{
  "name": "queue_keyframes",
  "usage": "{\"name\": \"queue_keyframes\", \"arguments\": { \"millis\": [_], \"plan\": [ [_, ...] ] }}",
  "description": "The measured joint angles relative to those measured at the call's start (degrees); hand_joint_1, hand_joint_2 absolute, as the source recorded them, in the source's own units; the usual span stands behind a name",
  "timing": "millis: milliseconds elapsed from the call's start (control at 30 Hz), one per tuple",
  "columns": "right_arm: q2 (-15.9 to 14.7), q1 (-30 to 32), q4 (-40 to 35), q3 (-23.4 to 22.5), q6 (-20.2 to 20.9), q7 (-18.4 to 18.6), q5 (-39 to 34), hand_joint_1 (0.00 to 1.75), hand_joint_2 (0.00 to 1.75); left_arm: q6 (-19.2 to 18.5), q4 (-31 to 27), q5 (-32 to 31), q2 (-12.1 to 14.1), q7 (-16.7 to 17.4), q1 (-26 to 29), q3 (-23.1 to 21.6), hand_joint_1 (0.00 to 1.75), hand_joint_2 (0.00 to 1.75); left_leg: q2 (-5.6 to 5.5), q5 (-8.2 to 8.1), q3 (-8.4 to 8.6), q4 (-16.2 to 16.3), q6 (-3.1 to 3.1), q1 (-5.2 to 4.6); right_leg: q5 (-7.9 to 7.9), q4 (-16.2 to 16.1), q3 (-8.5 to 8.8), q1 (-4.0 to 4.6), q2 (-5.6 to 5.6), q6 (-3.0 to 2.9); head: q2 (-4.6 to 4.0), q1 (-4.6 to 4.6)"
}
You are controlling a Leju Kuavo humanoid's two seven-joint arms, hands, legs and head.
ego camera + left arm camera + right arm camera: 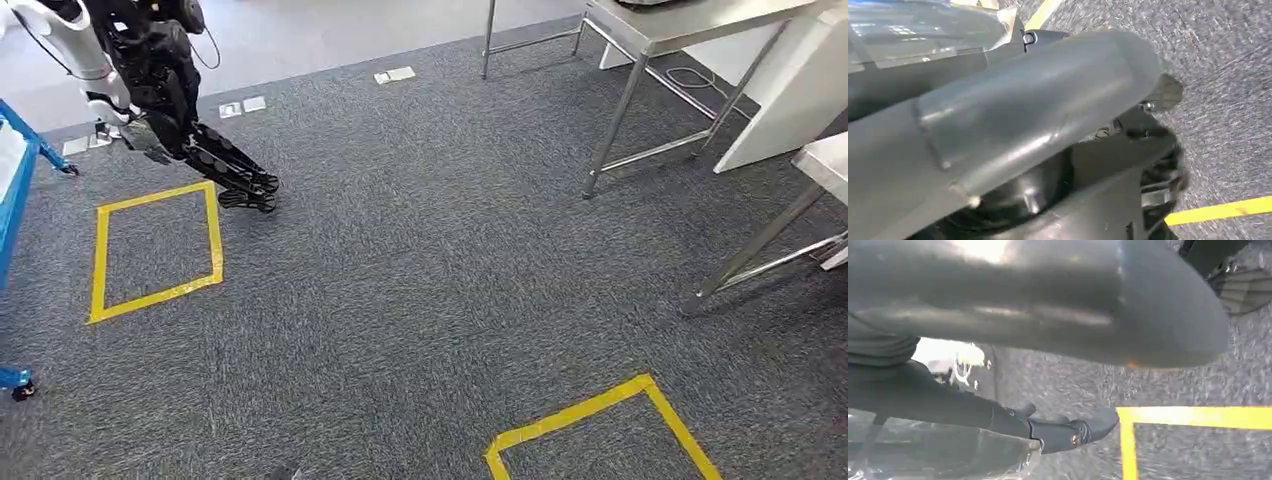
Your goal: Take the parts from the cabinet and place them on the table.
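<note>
In the right wrist view, my right hand [1048,315] hangs over the grey carpet. Its thick thumb is on one side and its dark fingers [1058,432] lie stretched along a crinkled clear plastic bag [948,455] with a part inside, which it holds. In the left wrist view, my left hand [1038,115] is blurred, its dark fingers [1158,175] curled beyond the thumb. A glossy clear surface [913,35] lies beside that thumb, and I cannot tell whether the hand holds it. A steel table [690,25] stands at the far right.
A second table's corner and legs [825,160] stand at the right edge. Another robot [170,90], black and white, is at the far left by a blue cart frame [15,200]. Two yellow tape squares [105,260] [590,410] mark the carpet.
</note>
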Motion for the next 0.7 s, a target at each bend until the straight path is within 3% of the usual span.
{"name": "queue_keyframes", "arguments": {
  "millis": [33, 67, 100, 133, 167, 200, 233, 267, 367, 400, 433, 467, 500, 533, 567, 600, 633, 667, 700],
  "plan": [
    [0.0, 0.1, 0.0, 0.0, 0.0, 0.1, 0.0, 0.0, 0.0, 0.0, 0.0, 0.0, 0.0, 0.0, 0.0, -0.2, 0.0, 0.0, 0.56, -2.21, -2.74, 5.4, -0.2, 0.12, -0.09, 0.0, -0.08, 0.16, -1.22, -0.1, 0.0, 0.0],
    [-0.1, 0.2, 0.0, 0.0, 0.0, 0.1, 0.0, 0.0, 0.0, 0.0, 0.0, 0.0, 0.0, 0.1, 0.0, -0.2, 0.0, 0.0, 0.72, -2.69, -3.92, 7.7, -0.28, 0.16, -0.12, 0.0, -0.11, 0.23, -2.0, -0.13, 0.0, -0.07],
    [-0.1, 0.2, 0.0, 0.0, 0.0, 0.1, 0.1, 0.0, 0.0, 0.0, 0.0, 0.0, 0.0, 0.2, 0.1, -0.2, 0.0, 0.0, 0.79, -2.0, -3.91, 7.6, -0.29, 0.22, -0.14, 0.0, -0.12, 0.24, -2.8, -0.14, 0.0, -0.02],
    [-0.1, 0.1, 0.0, 0.0, 0.0, 0.1, 0.1, 0.0, 0.0, 0.0, 0.0, 0.0, 0.0, 0.3, 0.3, -0.2, 0.0, 0.0, 0.87, -0.03, -2.4, 4.7, -0.22, 0.22, -0.2, 0.0, -0.09, 0.27, -3.57, -0.19, 0.0, -0.09],
    [-0.1, 0.0, 0.0, 0.0, 0.0, 0.1, 0.1, 0.0, 0.0, 0.0, 0.0, 0.0, 0.0, 0.3, 0.3, -0.3, 0.0, 0.0, 1.31, 2.27, 0.21, 0.1, -0.05, 0.21, -0.25, 0.0, 0.01, 0.28, -4.24, -0.19, 0.0, -0.09],
    [0.0, -0.1, 0.0, 0.0, 0.0, 0.1, 0.2, 0.0, 0.0, 0.0, 0.0, 0.0, 0.0, 0.3, 0.2, -0.3, 0.0, 0.0, 2.61, 4.46, 3.5, -5.6, 0.23, 0.12, -0.38, 0.0, 0.17, 0.3, -4.85, -0.07, 0.0, -0.09],
    [-0.1, -0.2, 0.0, 0.0, 0.0, 0.1, 0.2, 0.0, 0.0, 0.0, 0.0, 0.0, 0.0, 0.3, 0.1, -0.3, 0.0, 0.0, 6.5, 4.94, 6.08, -10.0, 0.68, -0.22, -0.48, 0.0, 0.44, 0.56, -5.33, 0.01, 0.0, -0.2],
    [0.0, -0.2, 0.0, 0.0, 0.0, 0.1, 0.3, 0.0, 0.0, 0.0, 0.0, 0.0, 0.0, 0.3, -0.1, -0.3, 0.0, 0.0, 6.22, 4.92, 6.15, -10.0, 0.9, -0.54, -0.74, 0.1, 0.44, 1.08, -5.71, 0.4, 0.0, -0.09],
    [0.0, -0.4, 0.0, 0.0, 0.1, 0.0, 0.3, 0.0, 0.0, 0.0, 0.0, 0.0, 0.1, 0.3, 0.0, -0.3, 0.0, 0.0, 3.78, 5.12, 5.62, -10.2, 1.67, -0.93, -0.87, -0.1, 0.91, 0.91, -7.55, 0.94, 0.0, 0.17],
    [0.0, -0.5, 0.0, 0.0, 0.1, 0.1, 0.3, 0.0, 0.0, 0.0, 0.0, 0.0, 0.1, 0.3, 0.0, -0.3, 0.0, 0.0, 2.94, 5.66, 6.02, -10.9, 2.31, -0.41, -1.25, 0.1, 0.91, 1.17, -7.79, 1.36, 0.0, 0.11],
    [-0.1, -0.5, 0.0, 0.0, 0.1, 0.0, 0.3, 0.0, 0.0, 0.0, 0.0, 0.0, 0.0, 0.3, 0.1, -0.3, 0.0, 0.0, 2.43, 5.9, 6.05, -11.1, 2.56, -0.28, -2.01, 1.3, 0.18, 0.64, -4.49, 1.53, 0.0, 0.21],
    [0.0, -0.5, 0.0, 0.0, 0.1, 0.0, 0.3, 0.0, 0.0, 0.1, 0.0, 0.0, 0.0, 0.3, -0.1, -0.3, 0.0, 0.0, 1.9, 6.12, 5.97, -11.1, 2.97, -0.1, -3.65, 4.3, -1.09, 0.61, -1.91, 1.27, 0.0, 0.43],
    [0.0, -0.4, 0.0, 0.0, 0.4, 0.0, 0.3, 0.0, 0.0, 0.0, 0.0, 0.0, 0.0, 0.3, -0.2, -0.4, 0.0, 0.0, 1.0, 6.23, 5.85, -11.1, 3.14, -0.09, -5.8, 9.2, -3.38, 0.52, -0.65, 0.99, 0.0, 0.63],
    [0.0, -0.3, 0.1, 0.0, 0.5, 0.0, 0.3, 0.0, 0.0, 0.0, 0.0, 0.0, -0.1, 0.3, -0.3, -0.5, 0.0, 0.0, -0.09, 6.28, 5.7, -11.1, 3.21, -0.13, -7.93, 15.0, -6.21, 0.49, -0.2, 0.84, 0.0, 0.66],
    [-0.1, -0.2, 0.1, 0.0, 0.6, 0.0, 0.3, 0.0, 0.0, 0.0, 0.0, 0.0, -0.1, 0.3, -0.2, -0.6, 0.0, 0.0, -0.98, 6.32, 5.65, -11.0, 3.25, -0.17, -8.87, 18.6, -8.04, 0.48, -0.1, 0.97, 0.0, 0.68],
    [-0.1, -0.1, 0.1, 0.0, 0.6, 0.0, 0.3, 0.0, 0.0, 0.0, 0.0, 0.0, 0.0, 0.3, -0.1, -0.7, 0.0, 0.0, -1.86, 6.34, 5.66, -11.0, 3.24, -0.17, -8.6, 19.5, -8.7, 0.4, -0.09, 1.36, 0.0, 0.7],
    [-0.1, -0.1, 0.2, 0.0, 0.6, 0.0, 0.3, 0.0, 0.0, 0.0, 0.0, 0.0, 0.0, 0.3, 0.0, -0.7, 0.0, 0.0, -2.71, 6.36, 5.72, -11.0, 3.21, -0.16, -7.29, 17.4, -7.92, 0.25, -0.06, 1.92, 0.0, 0.72],
    [-0.2, -0.2, 0.2, 0.0, 0.6, 0.0, 0.3, 0.0, 0.0, 0.0, 0.0, 0.0, 0.0, 0.3, 0.0, -0.8, 0.0, 0.0, -3.48, 6.39, 5.79, -11.0, 3.16, -0.14, -5.3, 13.4, -6.12, 0.1, 0.11, 2.51, 0.0, 0.76],
    [-0.2, -0.2, 0.2, 0.0, 0.7, 0.0, 0.3, 0.0, 0.0, 0.0, 0.0, 0.0, -0.1, 0.3, 0.0, -0.8, 0.0, 0.0, -4.41, 6.4, 5.86, -10.9, 3.03, -0.08, -2.61, 7.1, -3.25, -0.16, 1.0, 3.12, 0.0, 0.74]
  ]
}}
